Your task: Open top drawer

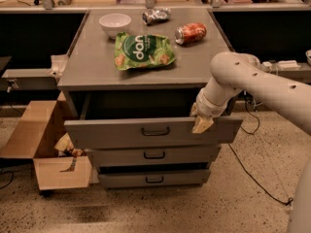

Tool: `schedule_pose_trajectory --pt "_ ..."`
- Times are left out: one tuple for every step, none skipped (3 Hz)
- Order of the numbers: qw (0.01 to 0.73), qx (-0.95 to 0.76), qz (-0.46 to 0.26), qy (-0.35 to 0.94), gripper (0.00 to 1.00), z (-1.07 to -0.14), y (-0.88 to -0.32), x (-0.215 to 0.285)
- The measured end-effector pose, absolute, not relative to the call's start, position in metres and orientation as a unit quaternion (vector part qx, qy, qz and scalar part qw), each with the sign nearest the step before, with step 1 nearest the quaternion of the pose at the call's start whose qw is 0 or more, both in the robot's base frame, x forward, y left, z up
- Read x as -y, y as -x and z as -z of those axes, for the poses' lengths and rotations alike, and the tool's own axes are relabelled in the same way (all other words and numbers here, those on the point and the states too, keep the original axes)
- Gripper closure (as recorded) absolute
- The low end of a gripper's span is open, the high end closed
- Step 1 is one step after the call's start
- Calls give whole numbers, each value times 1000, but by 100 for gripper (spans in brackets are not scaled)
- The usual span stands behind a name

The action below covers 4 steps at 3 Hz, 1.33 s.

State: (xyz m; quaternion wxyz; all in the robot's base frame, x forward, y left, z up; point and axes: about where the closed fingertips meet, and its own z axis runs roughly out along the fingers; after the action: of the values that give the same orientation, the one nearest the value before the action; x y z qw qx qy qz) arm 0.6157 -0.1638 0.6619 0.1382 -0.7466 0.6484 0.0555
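Observation:
The top drawer is the grey, widest front of three, with a small black bar handle at its centre. It stands pulled out part way from the grey cabinet, with a dark gap showing behind its front. My gripper is at the top edge of the drawer front, right of the handle, touching the panel. The white arm reaches in from the right.
Two shallower drawers sit below. On the cabinet top lie a white bowl, a green chip bag, a red can and a crushed silver can. An open cardboard box stands at the left. A cable runs on the floor at the right.

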Motion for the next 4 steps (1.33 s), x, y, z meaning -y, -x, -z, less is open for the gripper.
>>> schedule_pose_trajectory --pt "138 -648 -56 747 57 -662 -616 164" --pt "138 -648 -56 747 28 -662 -616 164" --pt "138 -648 -56 747 3 -662 -616 164" --pt "138 -648 -56 747 0 -662 -616 164"
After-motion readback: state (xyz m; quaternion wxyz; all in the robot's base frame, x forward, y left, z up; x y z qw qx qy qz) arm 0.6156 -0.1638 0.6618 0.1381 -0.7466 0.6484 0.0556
